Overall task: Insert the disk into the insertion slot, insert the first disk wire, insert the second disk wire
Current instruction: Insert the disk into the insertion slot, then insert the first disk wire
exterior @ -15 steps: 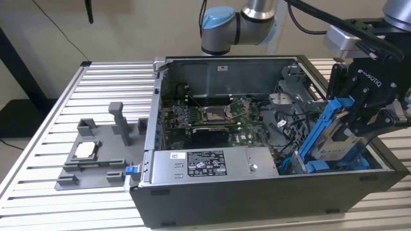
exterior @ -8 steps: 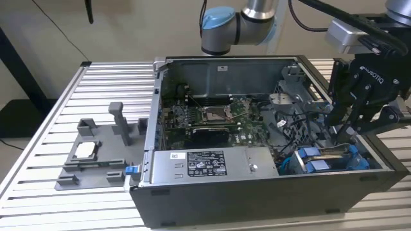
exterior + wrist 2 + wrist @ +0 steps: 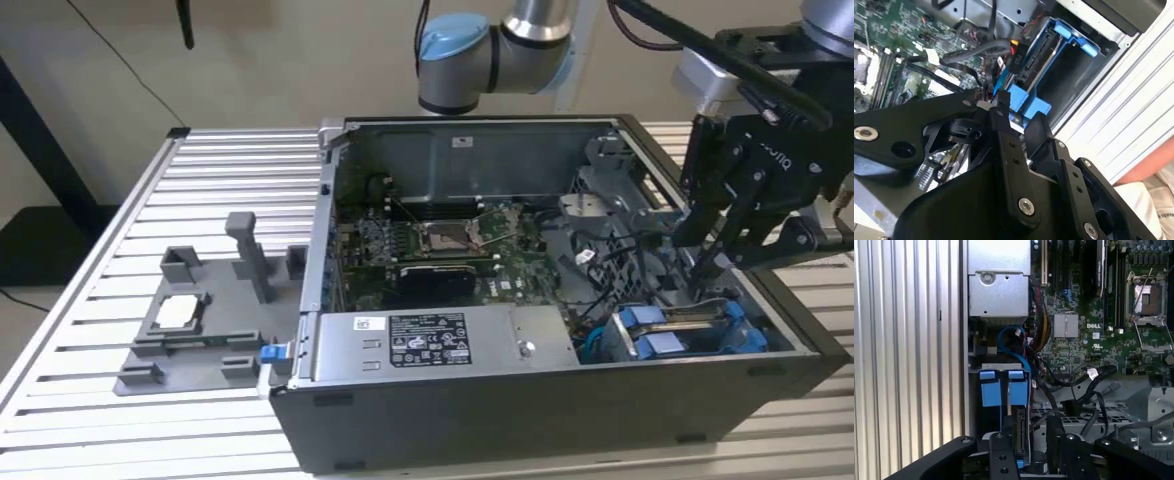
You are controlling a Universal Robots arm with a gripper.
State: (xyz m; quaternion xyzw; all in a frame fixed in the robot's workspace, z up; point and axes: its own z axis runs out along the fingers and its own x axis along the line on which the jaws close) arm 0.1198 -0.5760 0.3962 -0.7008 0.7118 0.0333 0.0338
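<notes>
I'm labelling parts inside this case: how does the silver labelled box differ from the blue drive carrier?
The silver box is bare metal with a label; the blue drive carrier is plastic. The silver box is longer than the blue drive carrier. Both sit inside the computer case.

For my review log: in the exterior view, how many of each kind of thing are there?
Computer case: 1
Silver power-supply box: 1
Blue drive-bay tabs: 2
Grey fixture: 1
Hand: 1
Total: 6
</notes>
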